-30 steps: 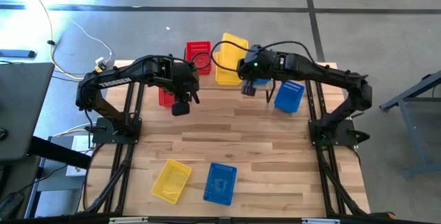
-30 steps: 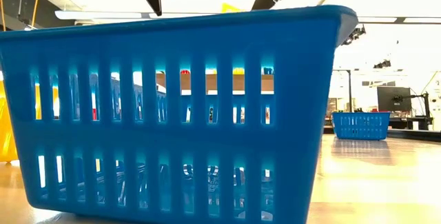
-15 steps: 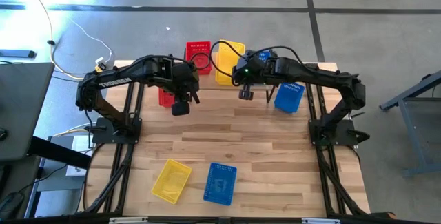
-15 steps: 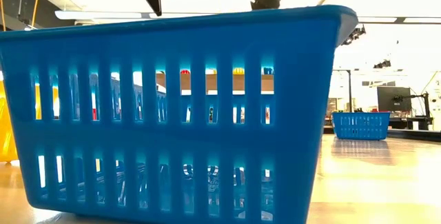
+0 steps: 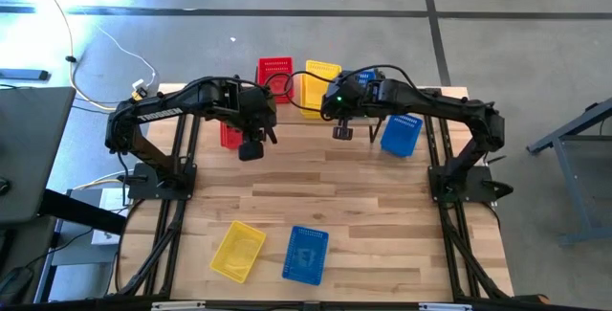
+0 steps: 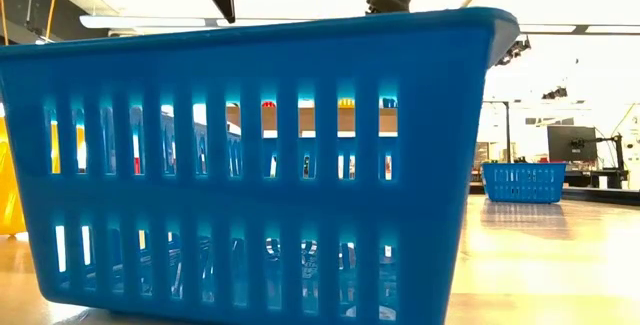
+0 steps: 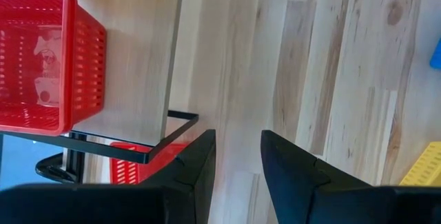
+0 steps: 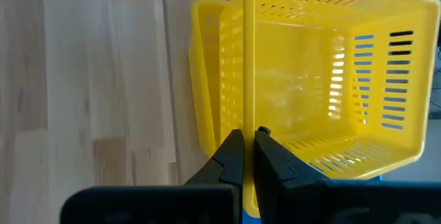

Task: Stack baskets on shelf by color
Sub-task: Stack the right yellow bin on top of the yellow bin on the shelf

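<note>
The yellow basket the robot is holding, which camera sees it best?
The right wrist view: the held yellow basket fills the picture, with the right tool shut on its rim above another yellow one. The high view shows it small, on the shelf by the red basket. The low view shows only yellow slivers through a blue basket; the left wrist view, a yellow edge.

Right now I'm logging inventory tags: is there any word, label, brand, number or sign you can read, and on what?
None can be read.
Pale sticker patch inside the red perforated plastic basket on the light wooden shelf: too blurred to read.
Faint patch inside the yellow perforated plastic basket, whose rim the right gripper pinches: unreadable.
Blue plastic basket up close: no text visible.
</note>
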You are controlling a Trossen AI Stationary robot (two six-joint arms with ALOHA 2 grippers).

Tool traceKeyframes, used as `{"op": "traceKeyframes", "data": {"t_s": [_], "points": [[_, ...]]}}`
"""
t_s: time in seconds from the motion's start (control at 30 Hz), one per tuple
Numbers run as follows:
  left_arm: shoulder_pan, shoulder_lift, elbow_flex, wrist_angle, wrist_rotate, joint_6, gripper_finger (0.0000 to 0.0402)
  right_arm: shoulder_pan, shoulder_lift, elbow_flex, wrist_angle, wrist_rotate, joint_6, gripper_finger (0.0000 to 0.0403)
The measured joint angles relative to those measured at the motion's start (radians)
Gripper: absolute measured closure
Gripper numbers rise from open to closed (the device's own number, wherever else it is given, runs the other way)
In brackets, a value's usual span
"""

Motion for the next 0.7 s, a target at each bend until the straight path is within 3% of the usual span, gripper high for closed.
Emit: {"op": "traceKeyframes", "data": {"t_s": [0.37, 0.7], "points": [[0.0, 0.0, 0.0, -0.001, 0.0, 0.002, 0.0296, 0.0, 0.005, 0.0, 0.006, 0.024, -0.004, 0.0397], [0.0, 0.0, 0.0, -0.001, 0.0, 0.002, 0.0296, 0.0, 0.005, 0.0, 0.072, 0.03, -0.02, 0.0325]]}}
